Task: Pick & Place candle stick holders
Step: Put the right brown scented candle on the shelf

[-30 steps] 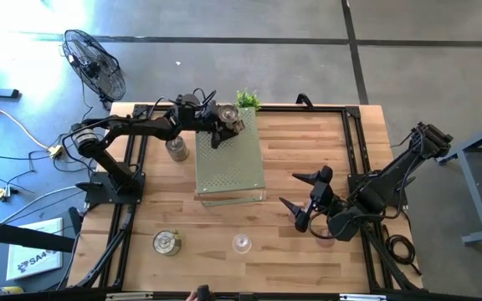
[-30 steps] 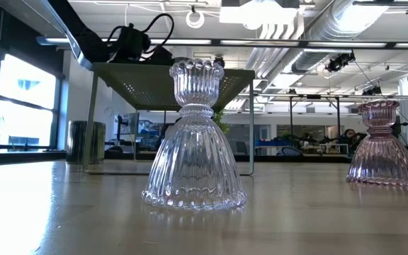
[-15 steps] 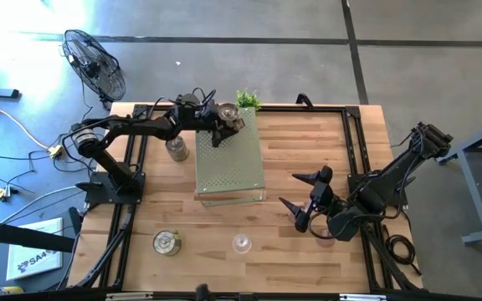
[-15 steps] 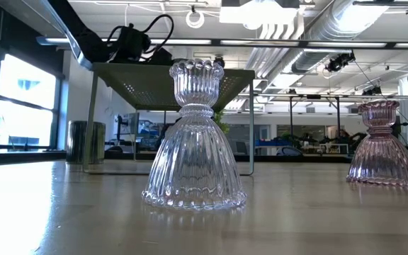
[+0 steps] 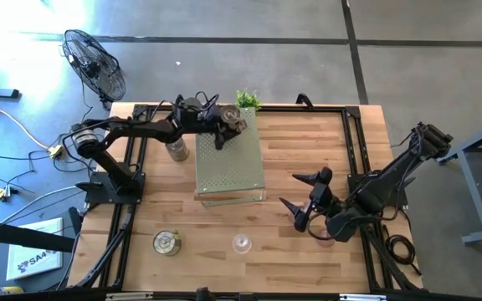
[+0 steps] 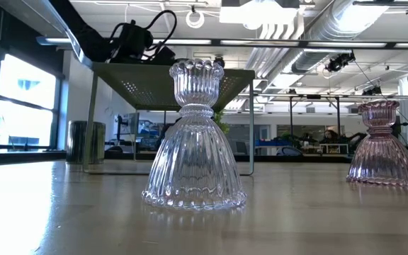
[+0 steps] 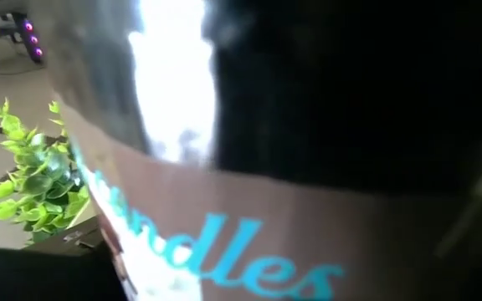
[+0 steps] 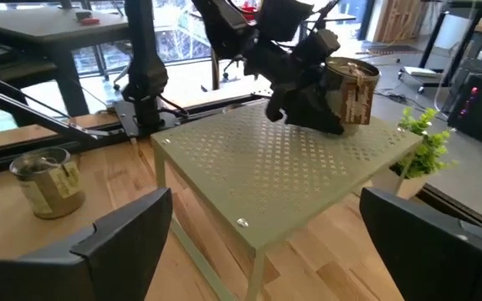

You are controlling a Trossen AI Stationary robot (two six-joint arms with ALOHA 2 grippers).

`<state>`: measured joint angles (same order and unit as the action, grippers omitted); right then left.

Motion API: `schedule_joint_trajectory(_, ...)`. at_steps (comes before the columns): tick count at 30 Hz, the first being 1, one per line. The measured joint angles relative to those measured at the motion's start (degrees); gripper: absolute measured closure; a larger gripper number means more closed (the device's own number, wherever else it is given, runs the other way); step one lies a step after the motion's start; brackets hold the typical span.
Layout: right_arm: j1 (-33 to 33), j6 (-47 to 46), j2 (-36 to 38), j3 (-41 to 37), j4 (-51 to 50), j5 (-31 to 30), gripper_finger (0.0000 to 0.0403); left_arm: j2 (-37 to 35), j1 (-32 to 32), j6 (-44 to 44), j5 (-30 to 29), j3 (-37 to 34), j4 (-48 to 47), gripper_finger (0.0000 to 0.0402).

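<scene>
Moved since a second ago: left hand (image 5: 230, 125) has shifted slightly along the far edge of the perforated board (image 5: 229, 163), carrying its metal holder (image 8: 351, 90) with it; nothing else has changed place.
Left hand: closed around that dull metal candle stick holder, just above the board's far corner, beside the small green plant (image 5: 247, 99). The wrist view is filled by the holder's side and a label with blue lettering.
Right hand (image 5: 305, 195): fingers spread wide, holding nothing, hovering over the tabletop (image 5: 308, 142) to the right of the board.
Second metal holder (image 5: 176, 149): standing on the tabletop just left of the board.
Third metal holder (image 5: 166, 242): on the tabletop well in front of the board, toward its left.
Clear glass holder (image 5: 241, 243): upright on the tabletop in front of the board, a little right of its middle.
Pink glass holder (image 6: 382, 145): upright on the tabletop, off to the right of the clear one in the low view.
Fan (image 5: 95, 64): on the floor beyond the tabletop's far left corner.
</scene>
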<state>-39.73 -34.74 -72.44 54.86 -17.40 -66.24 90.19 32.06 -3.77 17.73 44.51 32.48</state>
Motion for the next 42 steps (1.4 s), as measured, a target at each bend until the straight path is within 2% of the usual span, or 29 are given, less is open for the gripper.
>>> schedule_joint_trajectory(6,0.0,0.2,0.0,-3.4,5.6,-1.2,0.0024,0.0,-0.3,-0.6,-1.7,0.0,-0.1,0.0041)
schedule_joint_trajectory(11,0.0,0.3,0.0,-3.4,5.9,-0.7,0.0023,0.0,-0.2,-1.3,-4.4,0.0,-0.3,0.0041)
schedule_joint_trajectory(22,0.0,1.3,0.0,-3.4,6.6,0.0,0.0023,0.0,-0.3,-2.3,-6.1,0.0,-0.7,0.0041)
schedule_joint_trajectory(30,0.0,1.7,0.0,-3.4,6.6,0.1,0.0025,-0.1,-2.7,-5.2,-14.9,0.0,0.0,0.0041)
schedule_joint_trajectory(42,0.0,1.7,0.0,-3.4,6.5,1.3,0.0024,-1.1,-3.2,-5.0,-15.0,-0.1,-0.7,0.0041)
